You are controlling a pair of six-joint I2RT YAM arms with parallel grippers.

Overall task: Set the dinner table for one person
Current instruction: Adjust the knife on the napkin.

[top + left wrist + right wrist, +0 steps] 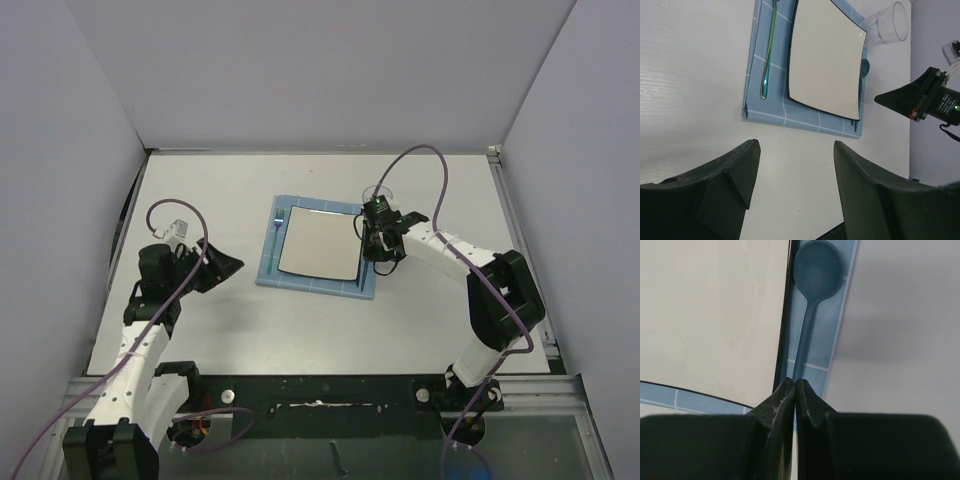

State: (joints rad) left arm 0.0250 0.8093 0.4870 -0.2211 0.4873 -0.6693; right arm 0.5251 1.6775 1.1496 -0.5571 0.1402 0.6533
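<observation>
The white dinner table [220,190] carries a blue grid placemat [268,262] with a square white dark-rimmed plate [320,243] on it. A fork [768,55] lies on the mat left of the plate. A blue spoon [817,270] lies along the mat's right strip beside the plate rim [715,315]. My right gripper [795,382] is nearly shut above the spoon's handle, low over the mat's right edge [372,255]. My left gripper [796,150] is open and empty over bare table, left of the mat [232,265].
A clear glass [378,193] stands on the table just beyond the mat's far right corner, close behind the right wrist; it also shows in the left wrist view [887,25]. Grey walls enclose the table on three sides.
</observation>
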